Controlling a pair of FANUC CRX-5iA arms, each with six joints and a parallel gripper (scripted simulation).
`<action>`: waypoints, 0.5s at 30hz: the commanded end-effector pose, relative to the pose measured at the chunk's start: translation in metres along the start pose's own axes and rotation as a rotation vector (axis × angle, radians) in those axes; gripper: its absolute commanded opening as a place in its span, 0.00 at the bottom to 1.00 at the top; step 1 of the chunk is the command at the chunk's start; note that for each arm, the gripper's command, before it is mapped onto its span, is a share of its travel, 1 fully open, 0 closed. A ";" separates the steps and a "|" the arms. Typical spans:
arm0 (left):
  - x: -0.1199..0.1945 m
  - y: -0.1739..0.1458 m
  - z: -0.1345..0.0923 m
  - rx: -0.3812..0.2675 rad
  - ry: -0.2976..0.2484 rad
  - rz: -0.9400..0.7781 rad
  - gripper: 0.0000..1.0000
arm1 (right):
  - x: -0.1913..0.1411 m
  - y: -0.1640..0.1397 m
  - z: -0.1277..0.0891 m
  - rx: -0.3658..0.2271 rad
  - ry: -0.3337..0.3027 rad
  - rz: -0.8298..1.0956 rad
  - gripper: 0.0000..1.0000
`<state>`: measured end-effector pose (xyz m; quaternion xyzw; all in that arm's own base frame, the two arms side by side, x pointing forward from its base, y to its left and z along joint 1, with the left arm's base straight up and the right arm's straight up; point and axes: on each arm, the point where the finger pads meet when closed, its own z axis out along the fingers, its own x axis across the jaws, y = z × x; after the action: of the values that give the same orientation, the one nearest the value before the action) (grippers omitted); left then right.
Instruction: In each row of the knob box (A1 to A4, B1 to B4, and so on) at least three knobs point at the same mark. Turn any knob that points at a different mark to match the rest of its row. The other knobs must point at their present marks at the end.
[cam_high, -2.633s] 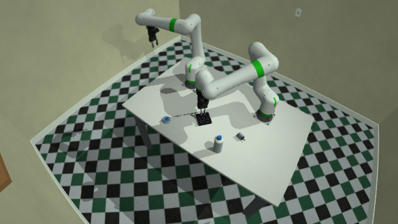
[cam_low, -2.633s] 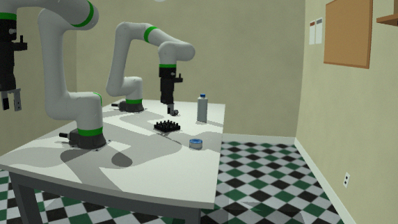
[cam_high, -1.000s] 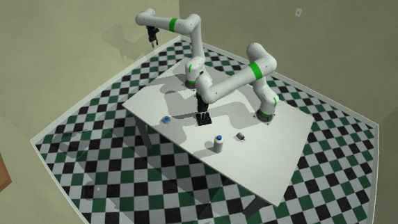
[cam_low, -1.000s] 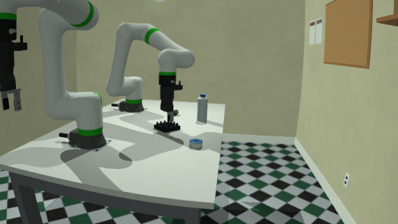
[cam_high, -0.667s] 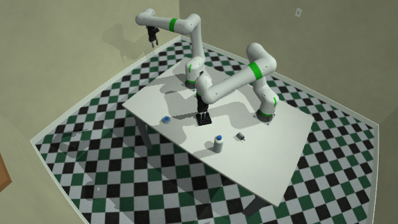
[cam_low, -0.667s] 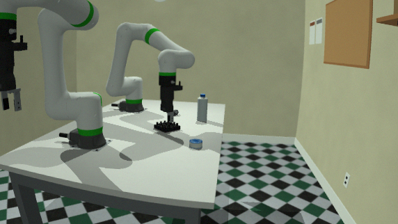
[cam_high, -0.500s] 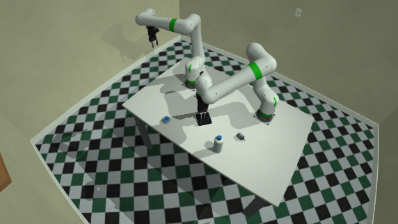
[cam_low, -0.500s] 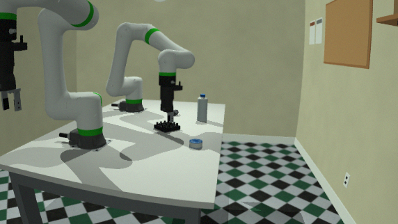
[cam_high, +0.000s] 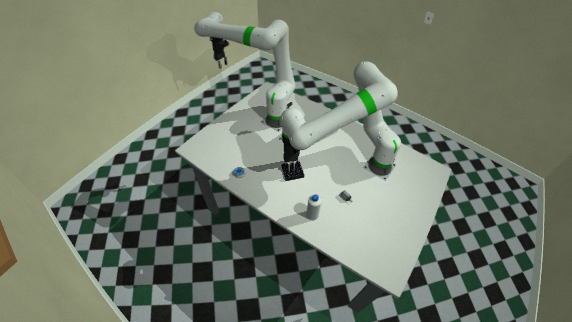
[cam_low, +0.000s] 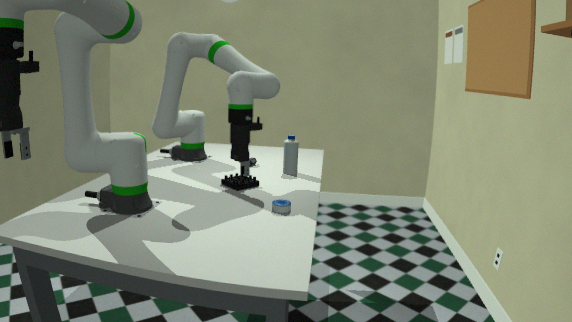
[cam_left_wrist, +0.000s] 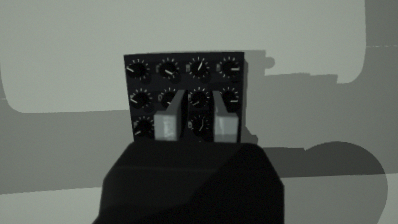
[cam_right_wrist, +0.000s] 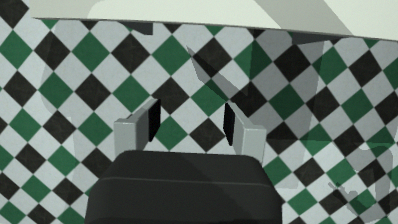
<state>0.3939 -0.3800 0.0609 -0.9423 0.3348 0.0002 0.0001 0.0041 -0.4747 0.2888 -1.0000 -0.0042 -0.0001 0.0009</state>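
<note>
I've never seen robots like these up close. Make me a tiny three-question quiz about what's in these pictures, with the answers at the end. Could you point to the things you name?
1. Multiple choice: What colour is the cap (cam_high: 315, 197) (cam_low: 291, 137) on the bottle (cam_high: 313, 210) (cam_low: 290, 159)?
a) red
b) blue
c) yellow

2. True or false: The fingers of the right gripper (cam_high: 222, 65) (cam_low: 16, 149) (cam_right_wrist: 192, 121) are shut tight against each other.

3. Fill in the blank: The gripper down at the knob box (cam_high: 296, 176) (cam_low: 240, 185) (cam_left_wrist: 152, 84) belongs to the arm called ____.

Key:
1. b
2. False; there is a wide gap between them.
3. left
</note>
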 end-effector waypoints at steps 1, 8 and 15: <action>0.001 0.000 0.002 0.000 0.002 0.000 0.46 | 0.000 0.000 -0.001 -0.002 0.000 0.000 1.00; 0.001 0.000 0.010 0.000 0.002 0.000 0.46 | 0.000 0.000 -0.001 -0.002 0.000 0.000 1.00; 0.001 0.000 0.013 0.000 0.002 0.000 0.46 | 0.000 0.000 -0.001 -0.002 0.000 0.000 1.00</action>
<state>0.3939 -0.3799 0.0475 -0.9423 0.3348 0.0002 0.0002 0.0041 -0.4747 0.2888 -1.0000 -0.0042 -0.0001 0.0009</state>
